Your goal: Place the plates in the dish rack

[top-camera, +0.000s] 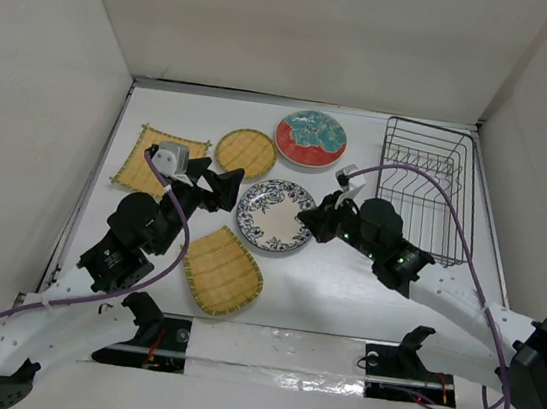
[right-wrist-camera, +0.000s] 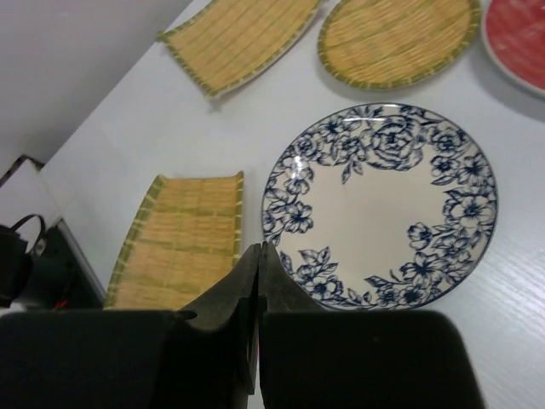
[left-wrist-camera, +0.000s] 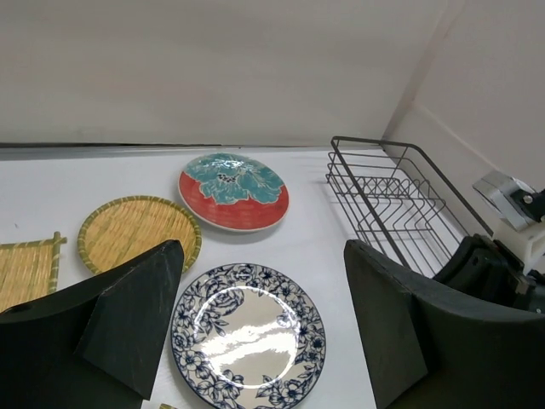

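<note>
Rounded-square yellow plate (top-camera: 222, 271) lies flat on the table (top-camera: 342, 294), nearest the arm bases. Beyond it, blue-and-white floral plate (top-camera: 274, 215), flat, between the two claws. Left claw (top-camera: 232, 187) spread wide, empty, at that plate's left rim. Right claw (top-camera: 308, 219) pinched closed on nothing, tip at its right rim; contact unclear. Farther: square yellow plate (top-camera: 158, 161), round yellow plate (top-camera: 246, 152), red-rimmed plate (top-camera: 310, 138). Dish rack (top-camera: 427, 189) far right; all five plates lie outside it.
</note>
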`<state>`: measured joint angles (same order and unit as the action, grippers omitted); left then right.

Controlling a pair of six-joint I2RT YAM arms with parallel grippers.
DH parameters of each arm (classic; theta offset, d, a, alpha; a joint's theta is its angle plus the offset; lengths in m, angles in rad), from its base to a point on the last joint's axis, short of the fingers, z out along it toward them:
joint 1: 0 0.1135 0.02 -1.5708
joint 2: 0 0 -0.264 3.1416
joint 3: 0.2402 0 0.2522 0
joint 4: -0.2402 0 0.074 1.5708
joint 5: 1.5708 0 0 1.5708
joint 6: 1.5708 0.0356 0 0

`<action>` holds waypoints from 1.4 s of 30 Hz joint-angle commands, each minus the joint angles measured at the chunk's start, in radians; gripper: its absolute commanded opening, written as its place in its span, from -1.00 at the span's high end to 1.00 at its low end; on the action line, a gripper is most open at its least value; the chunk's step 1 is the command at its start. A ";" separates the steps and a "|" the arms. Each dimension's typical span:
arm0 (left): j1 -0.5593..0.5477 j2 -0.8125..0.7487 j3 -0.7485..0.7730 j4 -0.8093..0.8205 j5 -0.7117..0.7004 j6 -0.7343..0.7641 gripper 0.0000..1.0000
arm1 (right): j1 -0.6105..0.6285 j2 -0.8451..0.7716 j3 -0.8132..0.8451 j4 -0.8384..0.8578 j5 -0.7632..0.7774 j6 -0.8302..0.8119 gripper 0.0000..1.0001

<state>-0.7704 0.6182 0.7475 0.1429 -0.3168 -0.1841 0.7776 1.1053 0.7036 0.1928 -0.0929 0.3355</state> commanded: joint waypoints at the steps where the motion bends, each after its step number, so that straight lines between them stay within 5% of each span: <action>1: 0.002 -0.014 0.010 0.046 0.002 -0.003 -0.49 | 0.043 -0.032 -0.001 -0.052 -0.068 0.004 1.00; 6: 0.002 -0.025 0.006 0.041 0.027 0.020 -0.51 | 0.117 -0.013 -0.021 -0.062 -0.050 0.043 0.89; 7: 0.002 -0.023 0.009 0.038 0.038 0.017 -0.51 | 0.129 -0.003 -0.029 -0.061 -0.048 0.049 0.69; 8: 0.002 -0.020 0.013 0.032 0.050 0.017 -0.52 | 0.129 0.005 -0.033 -0.053 -0.045 0.054 0.22; 11: 0.002 -0.026 0.015 0.034 0.067 0.029 -0.52 | 0.138 0.048 -0.032 -0.055 -0.034 0.072 -0.29; 31: 0.002 -0.018 0.007 0.027 0.064 0.044 -0.42 | 0.206 0.284 -0.027 0.069 -0.053 0.148 -0.51; 36: 0.002 -0.012 0.015 0.021 0.079 0.044 -0.02 | 0.241 0.395 -0.023 0.145 -0.064 0.187 -0.45; 38: 0.002 -0.012 0.010 0.017 0.068 0.046 0.63 | 0.250 0.424 -0.026 0.164 -0.050 0.220 -0.43; 40: 0.002 -0.008 0.024 0.004 0.073 0.043 1.00 | 0.250 0.461 -0.045 0.233 -0.057 0.247 -0.41; 42: 0.002 -0.011 0.026 0.003 0.074 0.040 1.00 | 0.250 0.499 -0.049 0.272 -0.061 0.263 -0.38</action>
<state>-0.7704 0.6109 0.7475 0.1211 -0.2501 -0.1436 1.0206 1.5742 0.6613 0.3256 -0.1474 0.5476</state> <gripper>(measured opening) 0.006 0.697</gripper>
